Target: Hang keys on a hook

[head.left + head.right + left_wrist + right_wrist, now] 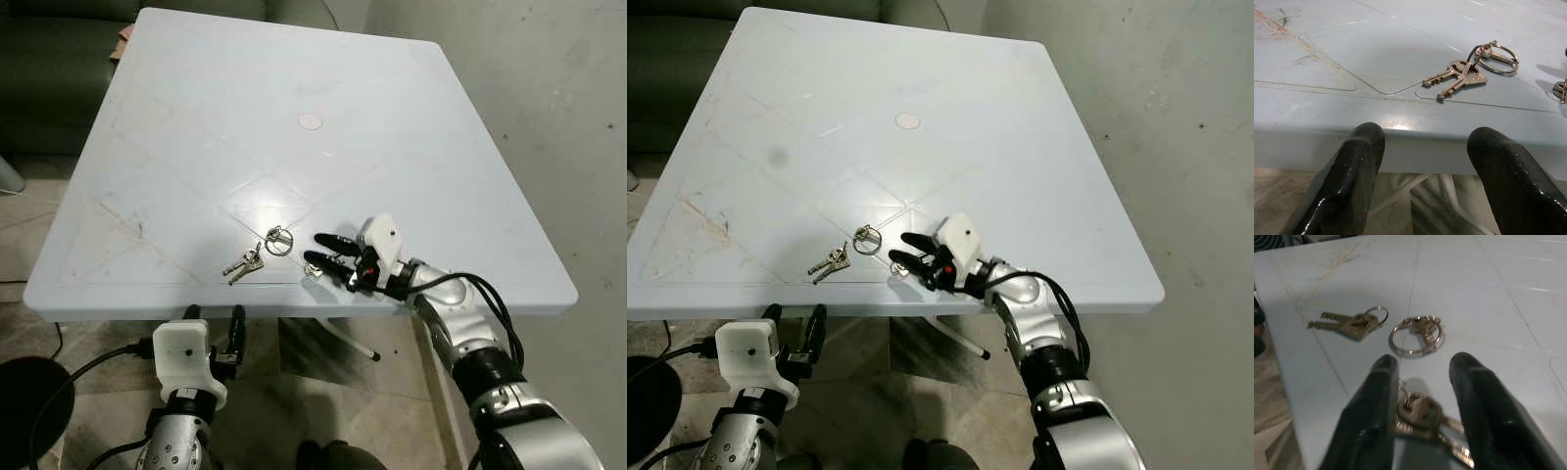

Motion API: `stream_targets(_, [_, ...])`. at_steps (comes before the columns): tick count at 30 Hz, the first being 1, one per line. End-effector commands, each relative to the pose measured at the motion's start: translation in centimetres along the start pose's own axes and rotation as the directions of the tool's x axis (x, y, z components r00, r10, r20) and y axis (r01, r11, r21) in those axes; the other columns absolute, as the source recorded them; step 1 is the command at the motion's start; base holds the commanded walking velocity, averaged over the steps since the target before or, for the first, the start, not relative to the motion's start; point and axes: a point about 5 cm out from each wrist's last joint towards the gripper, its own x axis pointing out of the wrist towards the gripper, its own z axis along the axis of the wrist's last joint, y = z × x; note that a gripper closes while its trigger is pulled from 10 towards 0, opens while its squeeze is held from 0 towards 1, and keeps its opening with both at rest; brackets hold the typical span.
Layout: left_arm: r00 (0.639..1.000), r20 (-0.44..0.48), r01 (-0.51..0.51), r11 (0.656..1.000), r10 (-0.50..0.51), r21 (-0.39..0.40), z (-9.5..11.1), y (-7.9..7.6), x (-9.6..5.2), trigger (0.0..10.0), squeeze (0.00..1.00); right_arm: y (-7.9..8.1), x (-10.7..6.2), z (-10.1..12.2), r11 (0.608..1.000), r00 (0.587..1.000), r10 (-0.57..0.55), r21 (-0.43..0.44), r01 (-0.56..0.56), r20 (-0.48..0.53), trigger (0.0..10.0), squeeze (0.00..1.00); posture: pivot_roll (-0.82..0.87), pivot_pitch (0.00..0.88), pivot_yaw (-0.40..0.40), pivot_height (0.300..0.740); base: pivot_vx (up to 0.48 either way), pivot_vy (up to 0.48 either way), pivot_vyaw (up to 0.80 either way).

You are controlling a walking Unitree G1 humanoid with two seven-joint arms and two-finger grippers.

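Three sets of keys lie near the front edge of the white table (411, 127). A pair of keys (245, 261) on a small ring is on the left, with a larger key ring (278, 239) beside it. A third bunch (1420, 413) lies on the tabletop between the fingers of my right gripper (315, 249), which is open and low over the table. My left gripper (214, 315) is open just below and in front of the table's front edge, with its fingers (1361, 161) pointing toward the pair of keys (1459, 76).
A small white disc (310, 121) marks the table's centre. A dark sofa (49, 59) stands behind the table at the left. Grey concrete floor (549, 117) lies to the right. A round black object (29, 401) sits on the floor at my lower left.
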Motion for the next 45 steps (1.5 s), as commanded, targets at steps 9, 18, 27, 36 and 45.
stream_targets(9, [1.000,-0.026,-0.005,1.000,0.004,-0.002,-0.4,0.0,0.1,10.0,0.00,0.2,-0.8,0.2,0.997,0.999,0.035,-0.066,-0.034,0.006,10.0,0.00,0.05,0.187,-0.142,0.728,0.000,0.000,0.00])
stream_targets(18, [1.000,-0.027,-0.009,1.000,0.009,-0.007,-0.4,0.0,0.0,10.0,0.00,0.7,-0.5,0.3,0.992,0.999,0.051,-0.117,-0.050,0.005,10.0,0.00,0.05,0.194,-0.145,0.728,0.000,0.000,0.00])
stream_targets(27, [0.999,-0.038,-0.027,0.999,0.026,-0.031,-0.7,-0.2,-0.2,10.0,0.00,1.8,-0.1,-0.1,0.985,0.998,0.057,-0.160,-0.061,-0.029,10.0,0.00,0.05,0.193,-0.153,0.728,0.000,0.000,0.00])
stream_targets(36, [0.998,-0.048,-0.045,0.998,0.042,-0.047,-0.9,-0.3,-0.6,10.0,0.00,2.0,0.3,-0.2,0.982,0.998,0.022,-0.186,-0.031,-0.053,10.0,0.00,0.06,0.199,-0.161,0.728,0.000,0.000,0.00])
stream_targets(45, [0.999,-0.045,0.004,1.000,-0.004,-0.015,-0.9,-1.1,-0.8,10.0,0.00,1.8,0.5,0.1,0.975,0.999,0.003,-0.222,-0.013,-0.049,10.0,0.00,0.06,0.200,-0.163,0.728,0.000,0.000,0.00])
